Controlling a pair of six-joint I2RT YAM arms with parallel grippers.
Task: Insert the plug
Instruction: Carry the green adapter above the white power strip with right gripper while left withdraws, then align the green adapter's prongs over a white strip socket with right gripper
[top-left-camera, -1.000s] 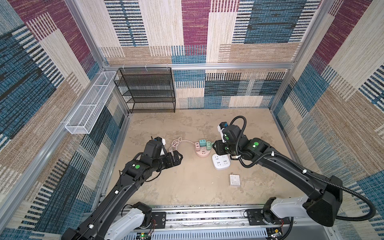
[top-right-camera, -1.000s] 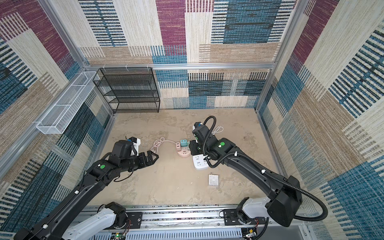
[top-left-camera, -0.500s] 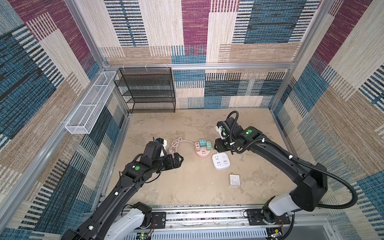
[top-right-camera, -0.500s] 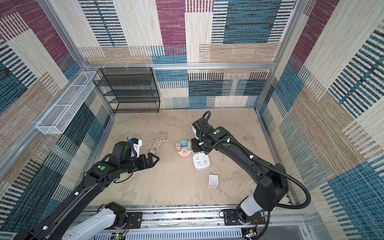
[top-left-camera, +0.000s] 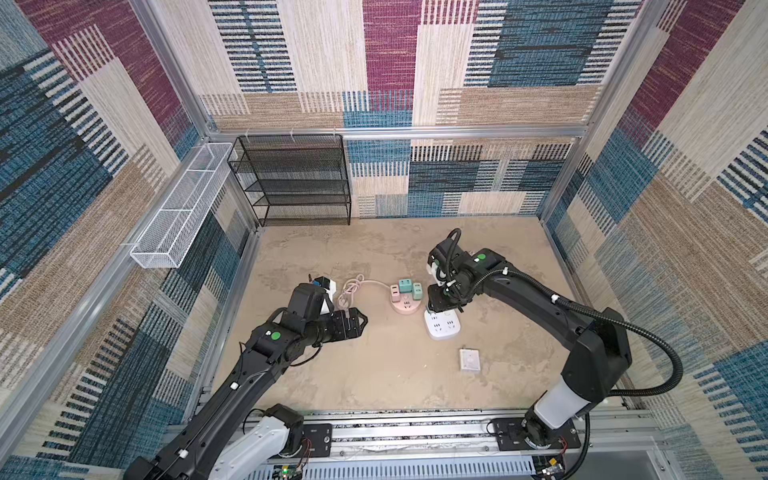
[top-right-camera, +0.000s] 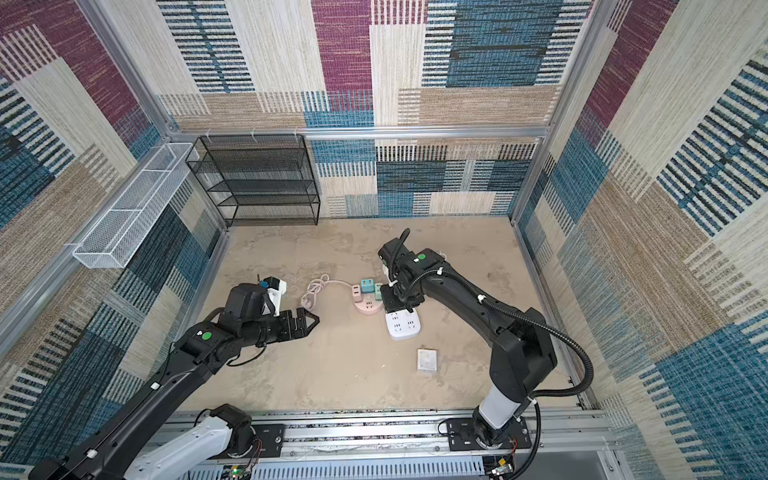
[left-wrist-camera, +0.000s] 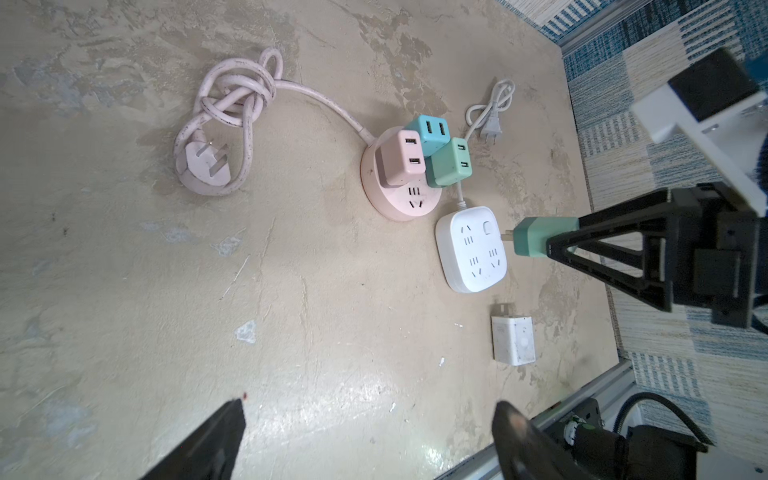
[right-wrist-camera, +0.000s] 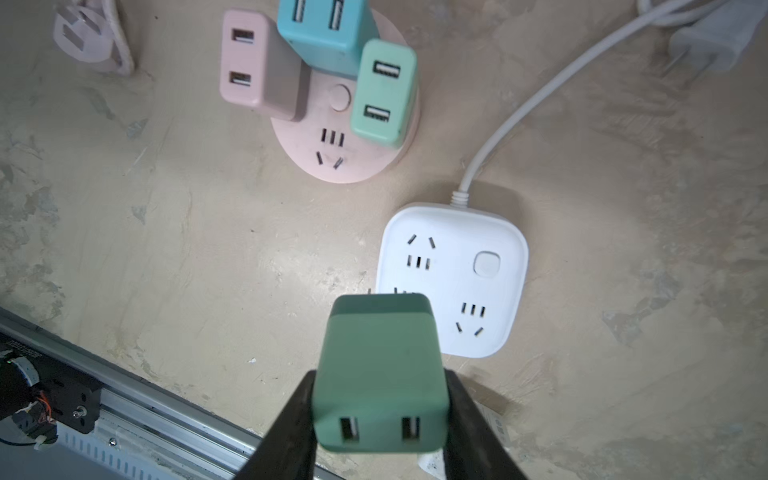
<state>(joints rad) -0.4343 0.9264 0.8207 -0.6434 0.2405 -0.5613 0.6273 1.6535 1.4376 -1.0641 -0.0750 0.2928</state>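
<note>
Gripping the dark green plug by its two sides, the right jaws were clenched tight on it, prongs aimed down at the white power strip lying right under them on the surface. The prong tips sat close over the strip's edge; contact or not, I couldn't tell. Just beyond those jaws stood the round pink socket, with three chargers plugged in. The left jaws hung spread wide and empty over bare surface, the knotted pink cord ahead of them.
</note>
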